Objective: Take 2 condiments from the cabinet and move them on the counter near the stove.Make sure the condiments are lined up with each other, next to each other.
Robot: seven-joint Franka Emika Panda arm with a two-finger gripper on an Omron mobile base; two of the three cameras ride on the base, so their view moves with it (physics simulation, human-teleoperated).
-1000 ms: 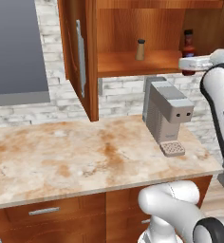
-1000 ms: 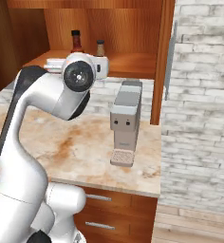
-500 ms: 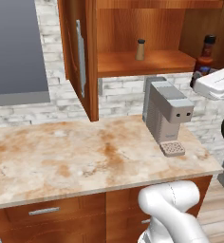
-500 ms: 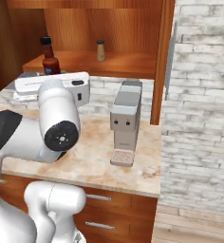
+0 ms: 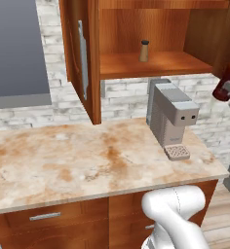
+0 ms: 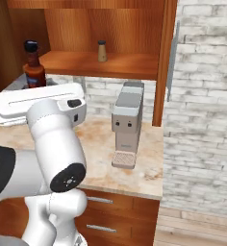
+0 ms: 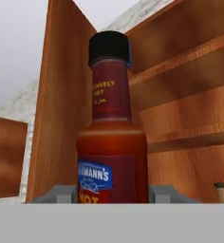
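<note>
A slim dark red sauce bottle point(image 7: 111, 142) with a black cap stands upright between my fingertips; my gripper point(image 7: 112, 195) is shut on its lower body. The bottle point(image 5: 225, 82) hangs in the air to the right of the open cabinet point(image 5: 87, 58), clear of its shelf point(image 5: 151, 65). From the other side the bottle point(image 6: 33, 67) rises above my white hand. The tan shaker point(image 5: 144, 50) with a dark top stands alone on the shelf, also the shaker point(image 6: 102, 51). The marbled counter point(image 5: 87, 160) lies below. The stove is out of view.
A grey coffee machine point(image 5: 173, 119) stands on the counter under the shelf, near the slab's right end; it is the machine point(image 6: 126, 122) in the right view. The open cabinet door with its silver handle point(image 5: 81, 58) juts out at left. Brick wall behind.
The bottle has come out of the cabinet in my gripper, moving right and down in the left base view and left in the right base view. The shaker has not moved.
</note>
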